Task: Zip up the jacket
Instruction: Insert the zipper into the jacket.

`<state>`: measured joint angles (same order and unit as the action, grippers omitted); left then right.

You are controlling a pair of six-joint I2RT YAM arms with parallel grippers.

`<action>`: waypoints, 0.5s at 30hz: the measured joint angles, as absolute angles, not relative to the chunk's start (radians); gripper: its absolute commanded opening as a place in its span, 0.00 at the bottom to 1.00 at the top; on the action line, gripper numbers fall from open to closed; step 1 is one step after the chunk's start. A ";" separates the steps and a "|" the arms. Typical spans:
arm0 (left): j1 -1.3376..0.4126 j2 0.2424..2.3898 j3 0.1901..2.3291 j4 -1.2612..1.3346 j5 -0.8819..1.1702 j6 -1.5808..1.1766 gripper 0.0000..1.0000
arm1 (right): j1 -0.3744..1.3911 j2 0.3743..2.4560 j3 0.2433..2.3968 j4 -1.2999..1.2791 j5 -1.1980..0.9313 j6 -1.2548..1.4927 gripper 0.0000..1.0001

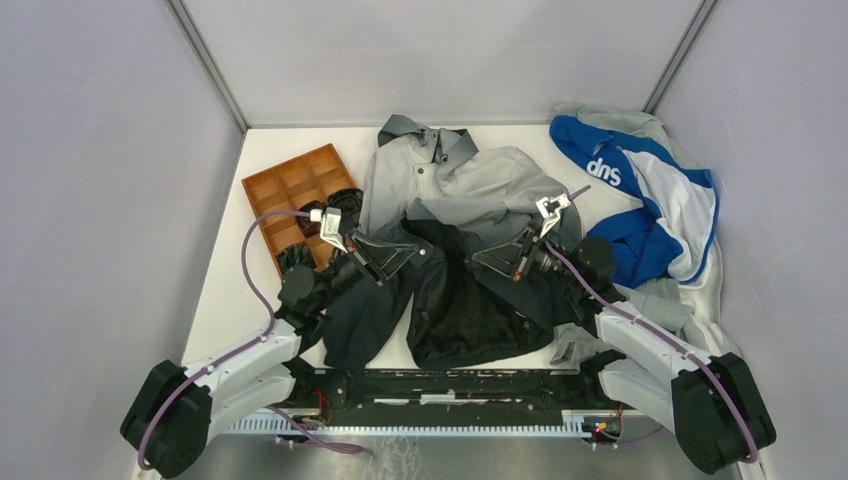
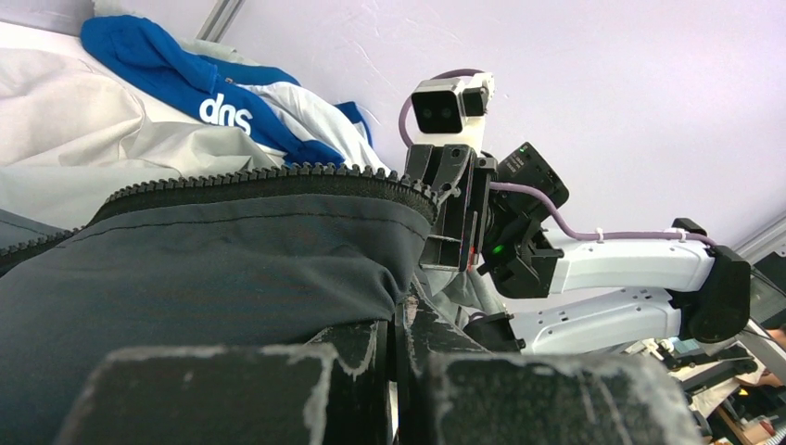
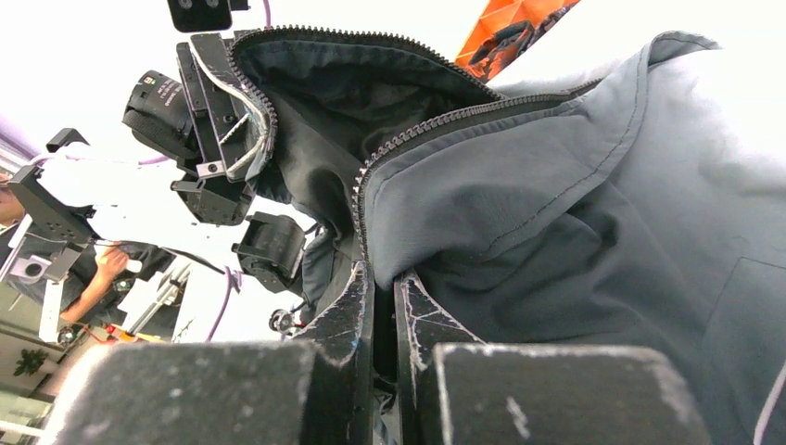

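so the jacket [image 1: 455, 270] is sprawled over the middle of the desk [image 1: 225, 300]. pale grey collar end lies out beyond both hands, dark hem end is bunched back toward the arm bases. the front's open, the zipper sides aren't joined.

left hand [image 1: 405, 250] is clamped tight on the dark fabric, right at a front edge. from its own camera the fingers [image 2: 352, 348] are squeezed together with a fold of jacket pinched between them. the zipper teeth [image 2: 269, 178] run across just above and ahead of the tips, over to the right hand.

right hand [image 1: 482, 262] is the same deal, closed onto the dark cloth by the other front edge. its wrist view shows cloth wedged in the narrow gap between the fingers [image 3: 338, 315]. the dark panel drapes off to one side, and teeth curve up and away from the tips off to the right.

the two hands face each other, near but apart, with a dip of black lining between them.

out past the right hand there's a blue and white garment [image 1: 640, 200], and beyond the left hand a brown tray [image 1: 295, 185].
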<state>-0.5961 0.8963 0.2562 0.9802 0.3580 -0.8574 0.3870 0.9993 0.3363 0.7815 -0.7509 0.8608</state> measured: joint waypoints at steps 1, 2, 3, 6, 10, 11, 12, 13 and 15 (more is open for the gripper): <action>-0.596 0.904 0.256 0.991 0.358 -0.857 0.02 | 0.392 1.008 0.336 0.795 -0.749 0.866 0.00; -0.597 0.912 0.256 1.002 0.358 -0.857 0.02 | 0.398 1.016 0.336 0.807 -0.747 0.869 0.00; -0.598 0.922 0.257 1.012 0.358 -0.857 0.02 | 0.404 1.023 0.336 0.819 -0.746 0.875 0.00; -0.608 0.950 0.263 1.037 0.356 -0.857 0.02 | 0.421 1.037 0.339 0.850 -0.743 0.886 0.00; -0.620 0.975 0.276 1.058 0.350 -0.856 0.02 | 0.430 1.043 0.344 0.896 -0.746 0.896 0.00; -0.622 0.981 0.278 1.061 0.350 -0.856 0.02 | 0.430 1.043 0.345 0.910 -0.749 0.897 0.00; -0.624 0.987 0.281 1.068 0.350 -0.856 0.02 | 0.430 1.043 0.347 0.921 -0.752 0.898 0.00; -0.624 0.995 0.283 1.076 0.352 -0.856 0.02 | 0.430 1.043 0.350 0.933 -0.757 0.898 0.00; -0.626 1.010 0.287 1.085 0.360 -0.856 0.02 | 0.430 1.043 0.361 0.958 -0.765 0.901 0.00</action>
<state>-0.6258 1.0103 0.2871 1.0847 0.3603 -0.8558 0.4301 1.0428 0.3614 0.9577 -0.7647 0.9012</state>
